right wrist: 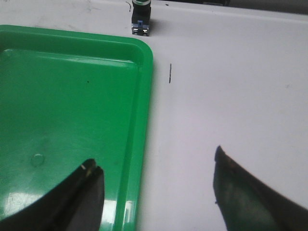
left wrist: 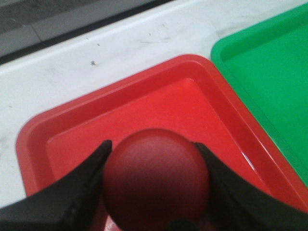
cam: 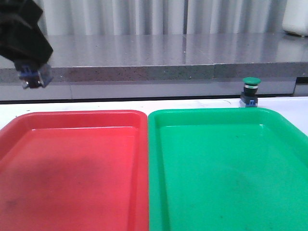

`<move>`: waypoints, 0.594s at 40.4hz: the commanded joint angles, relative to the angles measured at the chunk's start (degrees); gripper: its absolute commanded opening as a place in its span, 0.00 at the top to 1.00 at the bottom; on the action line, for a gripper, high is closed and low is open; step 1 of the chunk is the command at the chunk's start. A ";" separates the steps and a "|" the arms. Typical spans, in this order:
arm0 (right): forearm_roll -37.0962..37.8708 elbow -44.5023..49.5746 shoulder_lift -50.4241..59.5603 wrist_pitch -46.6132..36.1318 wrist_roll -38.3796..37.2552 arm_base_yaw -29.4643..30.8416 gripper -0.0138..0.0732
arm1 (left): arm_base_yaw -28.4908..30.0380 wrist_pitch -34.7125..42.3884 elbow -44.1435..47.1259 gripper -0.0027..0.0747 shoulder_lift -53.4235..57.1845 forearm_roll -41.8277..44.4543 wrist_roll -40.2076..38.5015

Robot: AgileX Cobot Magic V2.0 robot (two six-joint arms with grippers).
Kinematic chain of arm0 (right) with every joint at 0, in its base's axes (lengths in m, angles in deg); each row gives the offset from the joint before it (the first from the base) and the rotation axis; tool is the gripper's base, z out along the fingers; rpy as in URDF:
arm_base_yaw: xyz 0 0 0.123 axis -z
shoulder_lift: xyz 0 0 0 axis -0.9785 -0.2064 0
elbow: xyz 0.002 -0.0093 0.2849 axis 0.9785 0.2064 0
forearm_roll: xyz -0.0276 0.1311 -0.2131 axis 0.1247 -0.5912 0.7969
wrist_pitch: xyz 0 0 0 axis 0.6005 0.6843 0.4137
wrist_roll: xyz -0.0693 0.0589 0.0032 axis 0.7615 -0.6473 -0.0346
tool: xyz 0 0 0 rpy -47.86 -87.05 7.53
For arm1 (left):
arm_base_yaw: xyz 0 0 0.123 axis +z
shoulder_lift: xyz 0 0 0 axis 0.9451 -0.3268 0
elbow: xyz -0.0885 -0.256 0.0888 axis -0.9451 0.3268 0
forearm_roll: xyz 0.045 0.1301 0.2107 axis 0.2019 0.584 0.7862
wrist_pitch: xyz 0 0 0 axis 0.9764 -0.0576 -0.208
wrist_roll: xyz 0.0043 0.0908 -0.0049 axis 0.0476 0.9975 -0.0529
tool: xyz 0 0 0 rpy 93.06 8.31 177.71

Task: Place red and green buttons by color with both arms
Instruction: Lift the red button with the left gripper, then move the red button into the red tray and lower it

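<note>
Currently our left gripper (left wrist: 156, 180) pinches the red button (left wrist: 156, 178) by its smooth, rigid cap. Our right gripper (right wrist: 156, 187) is spread; the green button (cam: 250, 91) looks light, so we'd grip its blocky body.

We see a red tray (cam: 72, 168) and a green tray (cam: 226, 168) side by side on a white table (cam: 120, 104), their long edges touching or nearly so. Both trays look glossy, with faint scuffs on their floors. Behind the table runs a grey speckled ledge (cam: 144, 72), and behind that hang pale pleated curtains (cam: 144, 17). A short dark mark (right wrist: 170, 73) lies on the table just beside the green tray.
</note>
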 commanded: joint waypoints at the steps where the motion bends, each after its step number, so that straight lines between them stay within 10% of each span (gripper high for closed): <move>1: 0.55 -1.91 -0.33 -3.74 0.40 0.29 0.26 | -2.34 8.99 2.45 0.60 1.34 -1.10 -0.08; 24: 0.55 -1.91 -0.33 -3.74 0.40 0.29 0.26 | -4.33 23.82 7.01 0.60 -15.35 -1.21 -0.08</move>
